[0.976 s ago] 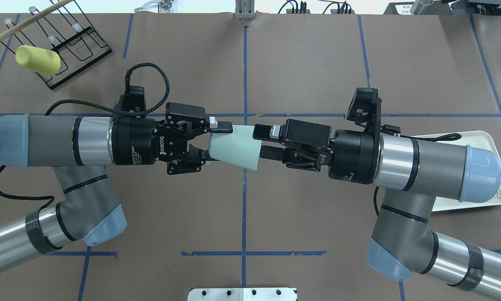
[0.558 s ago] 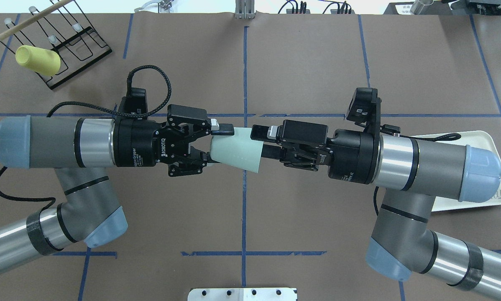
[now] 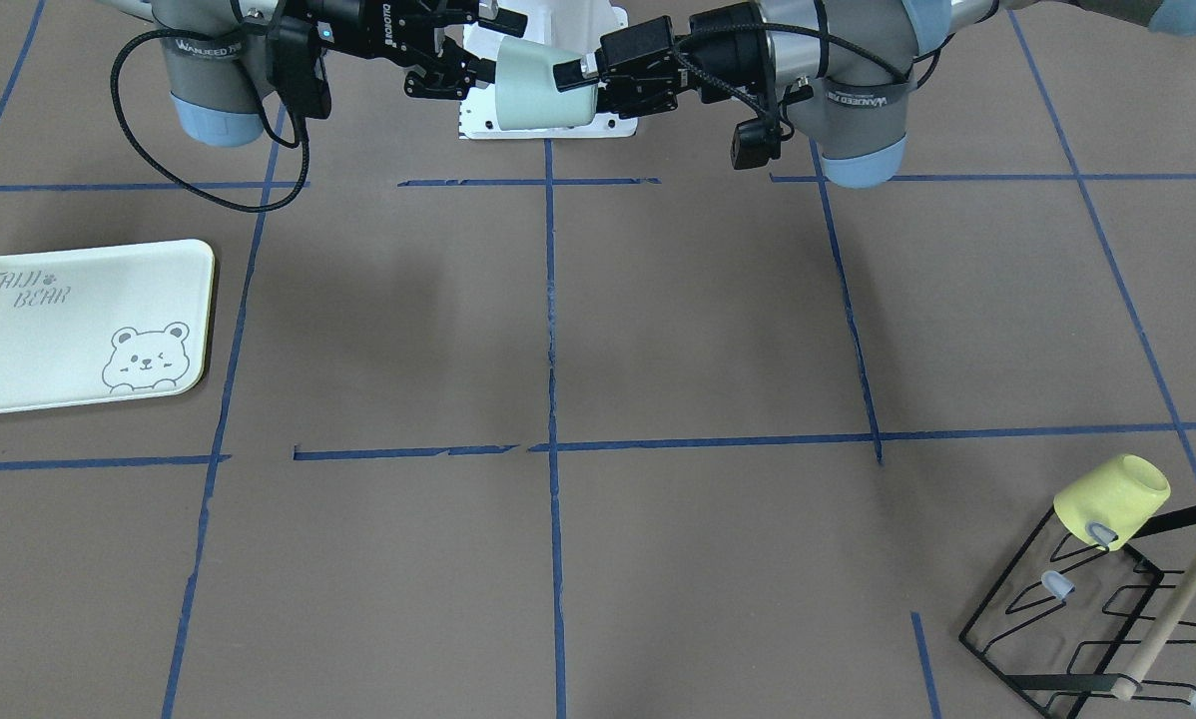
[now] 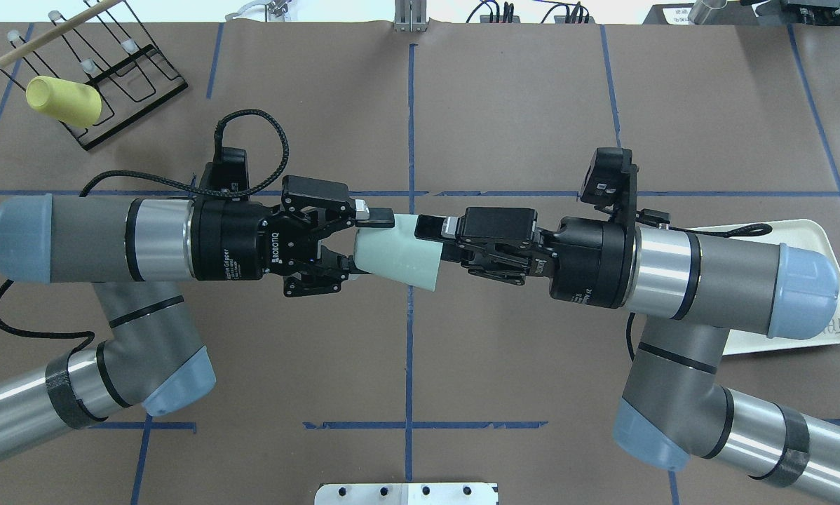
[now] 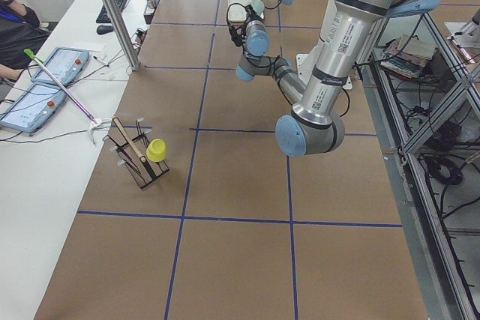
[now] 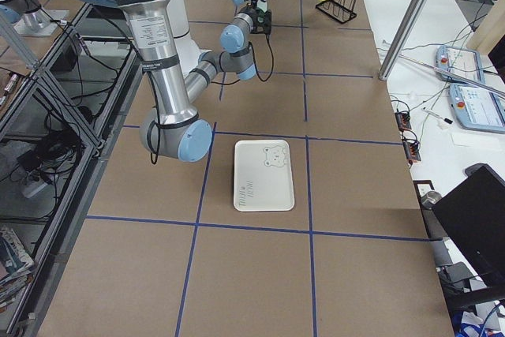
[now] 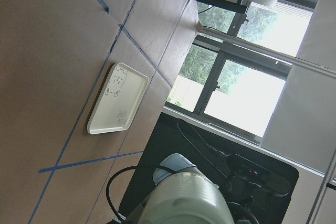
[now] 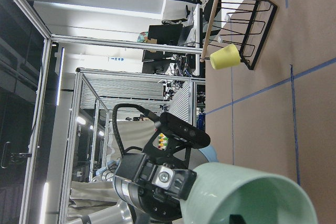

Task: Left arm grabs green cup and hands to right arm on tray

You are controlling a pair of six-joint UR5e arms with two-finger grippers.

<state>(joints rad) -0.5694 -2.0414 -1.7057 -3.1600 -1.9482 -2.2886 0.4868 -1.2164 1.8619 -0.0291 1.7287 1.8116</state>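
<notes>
while the green cup (image 4: 395,249) hangs in the air over the middle of the table (image 4: 518,105), we read its long axis as lying level along the line between the two grippers: narrow base toward the robot's left, open mouth toward its right. the left gripper (image 4: 360,243) has its fingers spread around the base and pressed on it from two sides. the right gripper (image 4: 437,237) meets the mouth end. one finger (image 4: 430,226) lies on the outside of the rim, and the right wrist view shows a dark fingertip (image 8: 236,219) inside the mouth, so we judge the pair astride the wall but not yet pinching it. both grippers touch the cup, so neither arm is nearer. the move ahead, we think, is for the left fingers to let go and draw back along that axis, away from the base. the tray (image 3: 49,350) lies flat well off to the robot's right, partly under the right arm in the overhead view, with open table between. the rack (image 4: 132,66) with the yellow cup (image 4: 66,102) sits at the far left corner, well apart.
</notes>
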